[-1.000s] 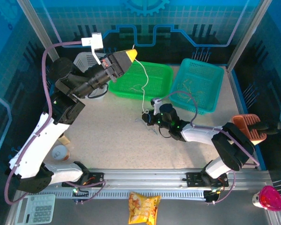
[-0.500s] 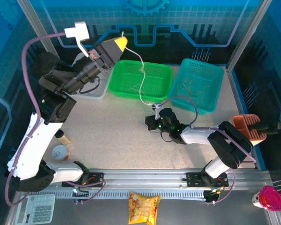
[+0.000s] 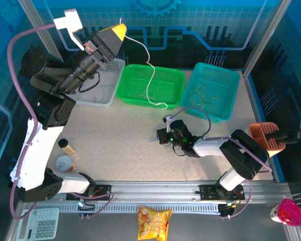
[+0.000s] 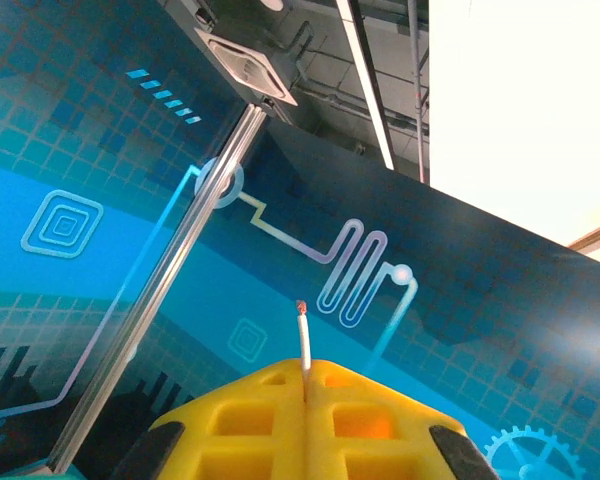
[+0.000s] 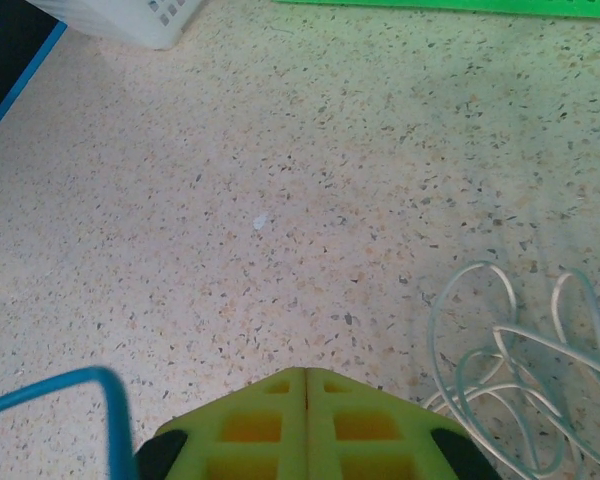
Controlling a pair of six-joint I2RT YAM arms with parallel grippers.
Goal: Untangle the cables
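Observation:
High at the back left, my left gripper [image 3: 119,31] is shut on a white cable [image 3: 152,73]. The cable hangs from its yellow fingers down across the green basket, and its free end lies at the basket's front rim. In the left wrist view the cable's stripped tip [image 4: 302,335] pokes up between the closed fingers. My right gripper [image 3: 161,136] rests low on the table centre, jaws shut with nothing visible between them. Pale looped cables [image 5: 500,380] lie on the table just right of its fingers, and a blue cable [image 5: 80,385] arcs at their left.
A green basket [image 3: 140,102], a teal basket [image 3: 206,114] and a white basket [image 3: 98,100] stand along the back, with thin wires inside. Two small cups [image 3: 65,145] sit near the left arm. An orange holder [image 3: 265,136] is at the right edge.
The left arm rose and swung back-left, drawing the white cable up. Its lower end left the spot beside the right gripper and now hangs at the green basket. The right gripper shifted slightly.

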